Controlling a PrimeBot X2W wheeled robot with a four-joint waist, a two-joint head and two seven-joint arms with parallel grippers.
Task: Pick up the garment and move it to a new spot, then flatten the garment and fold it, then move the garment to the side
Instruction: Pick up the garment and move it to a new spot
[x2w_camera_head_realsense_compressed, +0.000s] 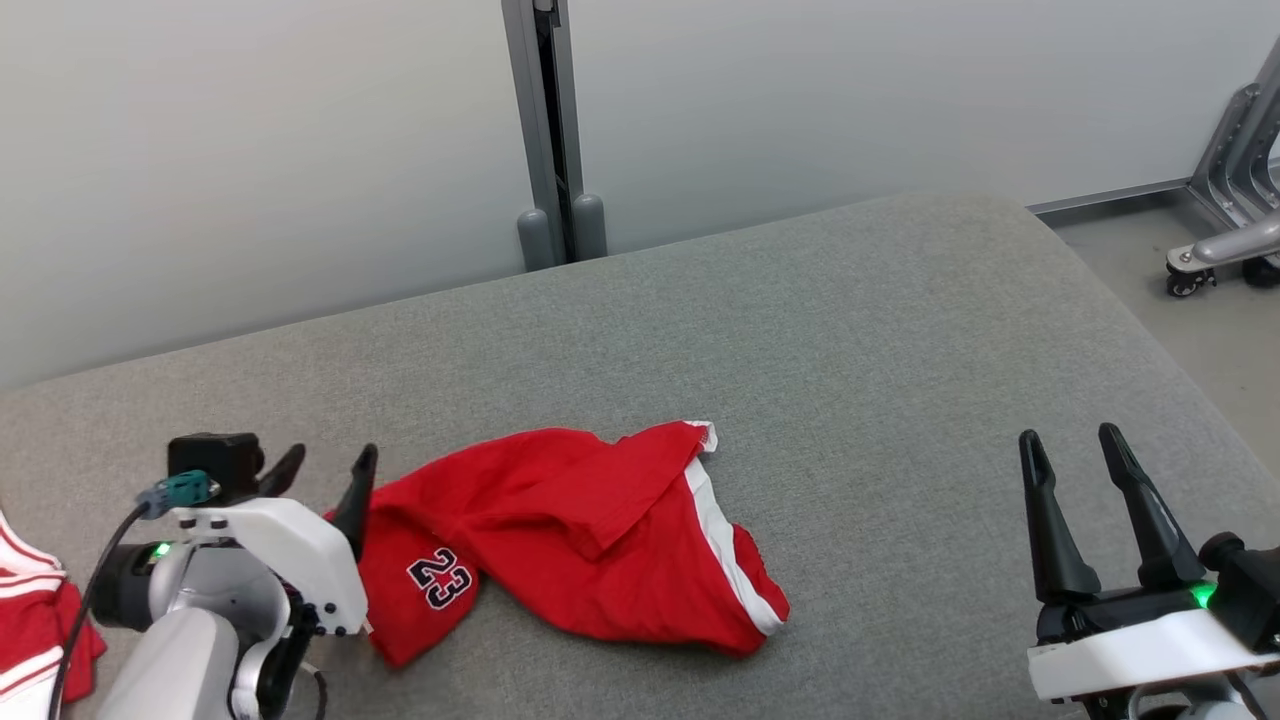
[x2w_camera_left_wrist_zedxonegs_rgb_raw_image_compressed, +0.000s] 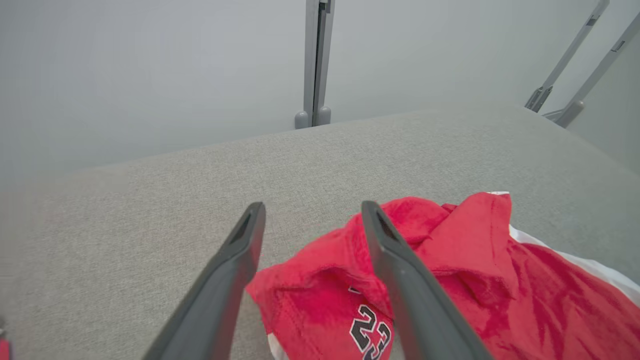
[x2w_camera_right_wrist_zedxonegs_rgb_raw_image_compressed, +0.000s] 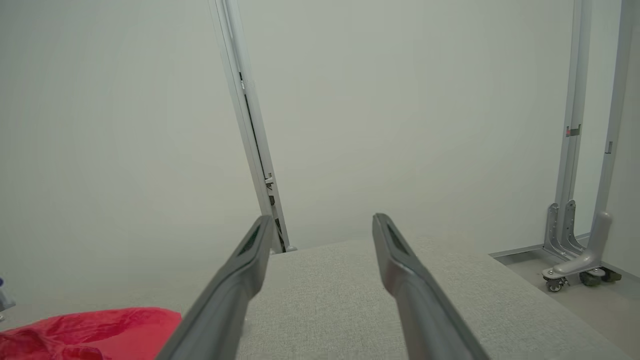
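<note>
A red garment (x2w_camera_head_realsense_compressed: 580, 540) with a white side stripe and a dark "23" lies crumpled on the grey padded table (x2w_camera_head_realsense_compressed: 800, 330), left of centre. My left gripper (x2w_camera_head_realsense_compressed: 330, 470) stands open at the garment's left edge, its right finger (x2w_camera_head_realsense_compressed: 355, 495) clear of the cloth and nothing clamped between the fingers. From the left wrist, the garment (x2w_camera_left_wrist_zedxonegs_rgb_raw_image_compressed: 450, 280) lies under and to the right of the open left gripper (x2w_camera_left_wrist_zedxonegs_rgb_raw_image_compressed: 310, 210). My right gripper (x2w_camera_head_realsense_compressed: 1080, 445) is open over bare table at the lower right, far from the cloth. The right wrist view has the right gripper (x2w_camera_right_wrist_zedxonegs_rgb_raw_image_compressed: 320, 220) open, with the garment (x2w_camera_right_wrist_zedxonegs_rgb_raw_image_compressed: 90, 332) at lower left.
Another red and white cloth (x2w_camera_head_realsense_compressed: 35, 620) lies at the table's left edge beside my left arm. A grey post (x2w_camera_head_realsense_compressed: 550, 130) stands behind the table against the pale wall. A metal stand on casters (x2w_camera_head_realsense_compressed: 1225, 230) sits on the floor past the table's right edge.
</note>
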